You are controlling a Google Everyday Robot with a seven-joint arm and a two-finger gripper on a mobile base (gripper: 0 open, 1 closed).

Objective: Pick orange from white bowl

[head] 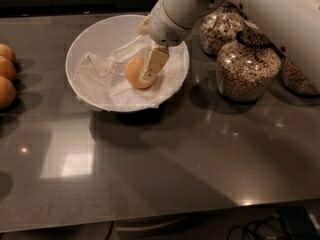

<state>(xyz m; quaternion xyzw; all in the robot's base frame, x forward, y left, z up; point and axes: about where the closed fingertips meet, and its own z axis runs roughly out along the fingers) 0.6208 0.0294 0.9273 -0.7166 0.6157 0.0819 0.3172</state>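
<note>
The orange (134, 72) lies in the middle of the white bowl (69, 59), on the crumpled white paper lining it. My gripper (145, 70) reaches down into the bowl from the upper right and is open at the orange. One tan finger (154, 63) lies across the orange's right front side. The other finger shows just past the wrist's upper left, above the bowl. The orange rests on the paper and is not lifted.
Three similar fruits (6, 74) cluster at the left edge of the dark counter. Glass jars of cereal (247, 69) stand right of the bowl, under my white arm (260, 9). The counter's front edge runs along the bottom.
</note>
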